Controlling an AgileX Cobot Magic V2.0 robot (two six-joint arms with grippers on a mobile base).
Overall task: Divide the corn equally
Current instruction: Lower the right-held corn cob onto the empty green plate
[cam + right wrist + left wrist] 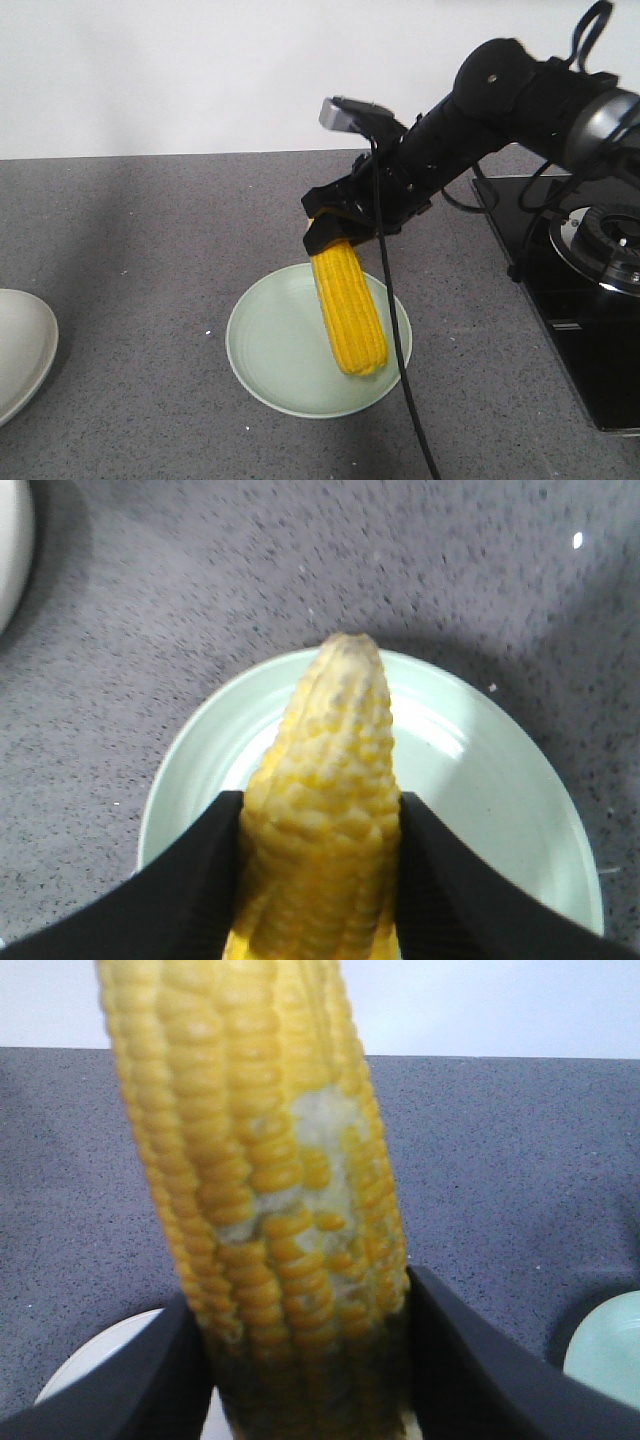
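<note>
A yellow corn cob [350, 310] hangs tip-down over the pale green plate [270, 370] in the front view, its upper end inside my right gripper [335, 225], which is shut on it. The right wrist view shows that cob [325, 770] between the black fingers [200, 880], its tip pointing over the green plate [480, 780]; the right gripper [320, 805] stays shut on it. In the left wrist view, a second cob [260, 1160] with a bare patch of missing kernels stands up between the jaws of my left gripper [300, 1295], shut on it. The left arm is outside the front view.
A white plate [20, 350] lies at the left edge of the grey speckled table. A black cable [400, 370] drops across the green plate's right side. The black stove fills the right. From the left wrist, the white plate [90, 1360] and a green plate rim [610, 1350] show below.
</note>
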